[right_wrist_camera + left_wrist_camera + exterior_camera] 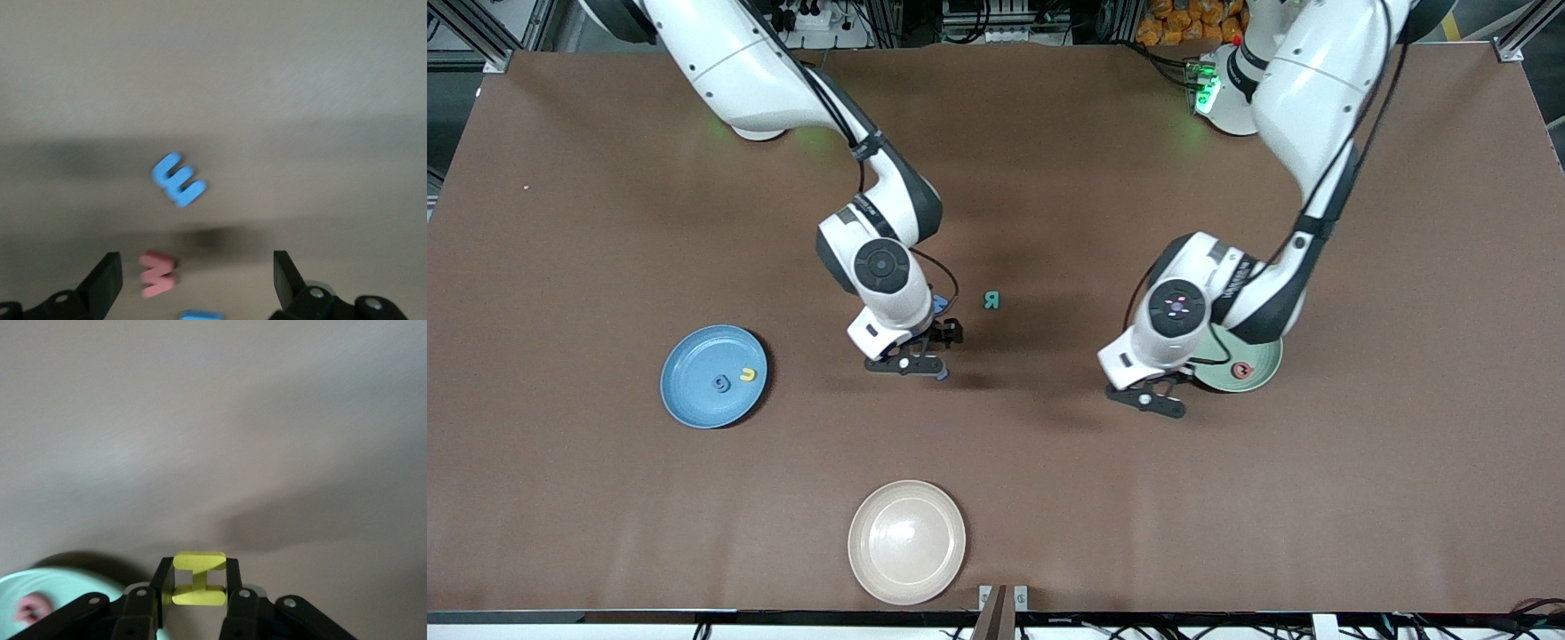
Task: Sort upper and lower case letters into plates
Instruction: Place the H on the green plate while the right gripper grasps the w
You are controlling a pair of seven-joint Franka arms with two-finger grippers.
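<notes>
Brown table (605,178); left gripper (198,587) pinching yellow letter (199,577), right gripper (197,280) spread above blue E (179,180).

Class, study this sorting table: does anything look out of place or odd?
Nothing looks spilled or damaged. One oddity: the cream plate, nearest the front camera, holds no letters, while the blue plate and pale green plate do.
</notes>
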